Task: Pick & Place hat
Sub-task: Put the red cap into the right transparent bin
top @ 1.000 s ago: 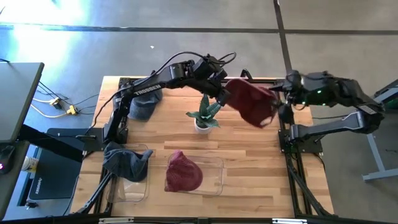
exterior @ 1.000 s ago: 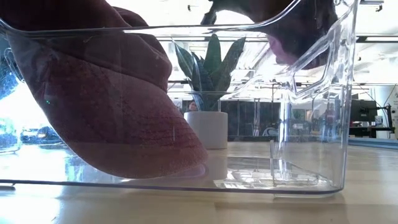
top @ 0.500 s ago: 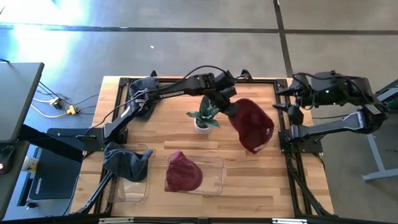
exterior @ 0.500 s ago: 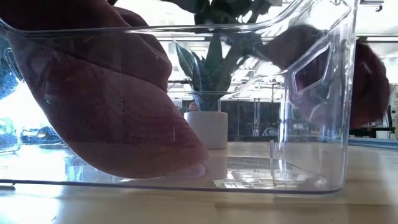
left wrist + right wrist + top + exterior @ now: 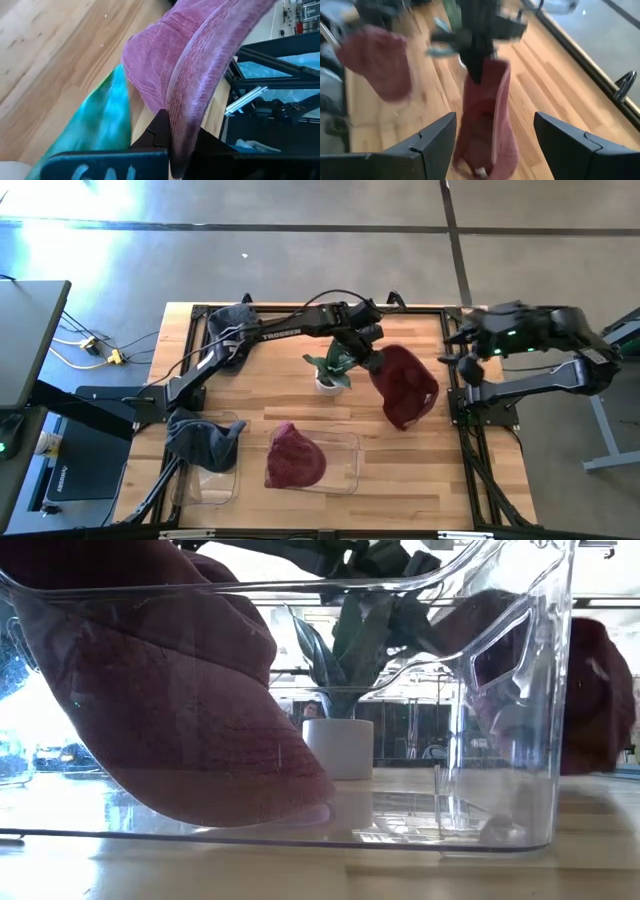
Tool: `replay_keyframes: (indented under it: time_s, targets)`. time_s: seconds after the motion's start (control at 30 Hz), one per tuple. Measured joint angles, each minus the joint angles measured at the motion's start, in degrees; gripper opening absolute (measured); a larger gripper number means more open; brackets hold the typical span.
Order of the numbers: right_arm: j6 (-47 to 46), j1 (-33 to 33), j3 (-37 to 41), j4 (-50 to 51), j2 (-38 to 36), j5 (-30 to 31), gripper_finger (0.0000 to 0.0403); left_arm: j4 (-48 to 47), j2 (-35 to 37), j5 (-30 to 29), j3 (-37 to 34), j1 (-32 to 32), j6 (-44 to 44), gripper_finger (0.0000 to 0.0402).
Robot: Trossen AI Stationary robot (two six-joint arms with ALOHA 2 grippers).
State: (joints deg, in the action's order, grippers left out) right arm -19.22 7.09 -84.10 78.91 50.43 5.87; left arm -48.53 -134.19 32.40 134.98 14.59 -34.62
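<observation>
Lettering "TROSSEN" runs along the left arm (image 5: 262, 333). Its left gripper (image 5: 372, 361) pinches the maroon corduroy hat (image 5: 404, 384) by the brim above the wooden table (image 5: 400, 460), just beside the potted plant (image 5: 330, 370), the hat hanging long axis downward. The right gripper (image 5: 455, 352) moves spread wide at the table's right edge.

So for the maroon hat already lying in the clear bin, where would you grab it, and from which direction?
Judging by the high view, the maroon hat in the bin lies crown up inside the clear bin, whose walls block a side approach. I'd come straight down and pinch a fold of the soft crown. The left gripper is shut on the hanging maroon hat; the right gripper is open and free.
</observation>
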Motion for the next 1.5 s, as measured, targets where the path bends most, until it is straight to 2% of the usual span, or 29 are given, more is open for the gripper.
replay_keyframes:
  time_s: [0.13, 0.27, 0.33, 0.47, 0.6, 0.67, 0.77, 0.93, 1.1, 1.23, 1.4, 1.5]
  targets:
    - [2.56, 0.00, 8.18, -5.71, 1.19, -0.05, 0.0262, 0.81, 1.05, 0.03, 0.13, -0.15, 0.49, 0.0000]
    - [3.35, 0.02, 15.59, -12.13, 3.78, 7.55, 0.0251, -0.03, 0.70, -0.02, -0.02, -0.70, 0.49, 0.0000]
    - [4.82, 0.04, 17.73, -15.27, 4.80, 8.14, 0.0234, 0.01, 0.74, -0.04, 0.00, -0.81, 0.62, 0.0000]
    - [5.39, 0.00, 20.35, -20.06, 6.21, 5.76, 0.0160, -0.05, 0.74, 0.05, 0.00, -0.85, 1.17, 0.0000]
    - [3.18, 0.08, 20.40, -20.06, 6.47, 6.30, 0.0041, 0.36, 0.74, 0.47, 0.00, -0.62, 1.43, 0.0004]
    - [2.15, 0.11, 20.33, -20.08, 6.31, 6.71, 0.0015, 1.07, 0.74, 1.53, -0.01, -0.40, 2.13, 0.0014]
    - [-1.39, 0.04, 20.29, -19.61, 6.04, 7.35, 0.0025, 3.46, 0.74, 4.78, -0.04, 0.46, 4.80, 0.0050]
    - [-6.20, -0.07, 20.31, -16.50, 6.08, 6.37, 0.0011, 7.04, 0.83, 7.76, 0.02, 2.53, 6.03, 0.0148]
    - [-12.73, -0.02, 20.31, -11.38, 6.08, 6.47, 0.0008, 10.36, 0.97, 5.93, 0.02, 6.43, 4.22, 0.0214]
    - [-16.71, 0.75, 23.63, -13.47, 5.24, 6.01, 0.0010, 11.23, 4.40, -0.18, -0.01, 8.90, 4.96, 0.0219]
    - [-22.70, 3.28, 36.76, -29.68, 1.64, -3.68, 0.0007, 10.07, 10.86, -8.35, 0.12, 9.33, 11.26, 0.0200]
    - [-28.37, 5.05, 44.49, -39.86, -0.28, -10.03, 0.0010, 5.24, 16.02, -11.76, -0.13, 8.83, 15.99, 0.0184]
